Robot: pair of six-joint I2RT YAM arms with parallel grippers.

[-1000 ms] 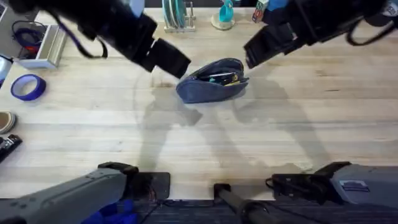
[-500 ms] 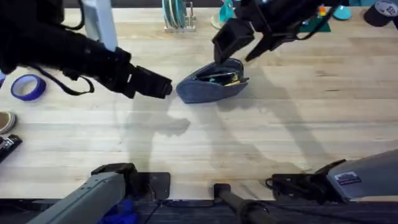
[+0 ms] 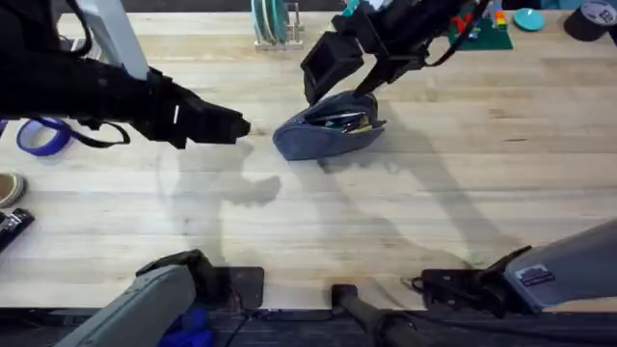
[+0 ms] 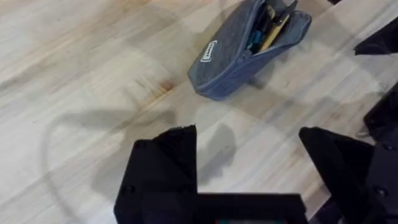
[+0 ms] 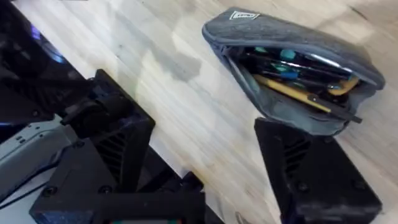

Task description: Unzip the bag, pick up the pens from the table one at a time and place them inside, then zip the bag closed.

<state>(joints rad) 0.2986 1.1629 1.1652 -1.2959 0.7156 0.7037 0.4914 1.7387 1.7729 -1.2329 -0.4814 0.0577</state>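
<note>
The pencil pouch (image 3: 328, 130) is blue-grey fabric with a small white label on its side; inside it show a yellow pen (image 5: 298, 93) with black ends and teal-accented items. The tabletop (image 3: 386, 222) is pale wood in long planks with faint grain. Both the left claw (image 4: 249, 171) and right claw (image 5: 205, 158) are black. A tape roll (image 3: 39, 135) is blue.

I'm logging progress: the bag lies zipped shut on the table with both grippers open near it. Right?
Not quite. The bag is unzipped and gaping, with pens visible inside, as the right wrist view shows. It does lie on the table, and the left gripper and right gripper are open near it.
</note>
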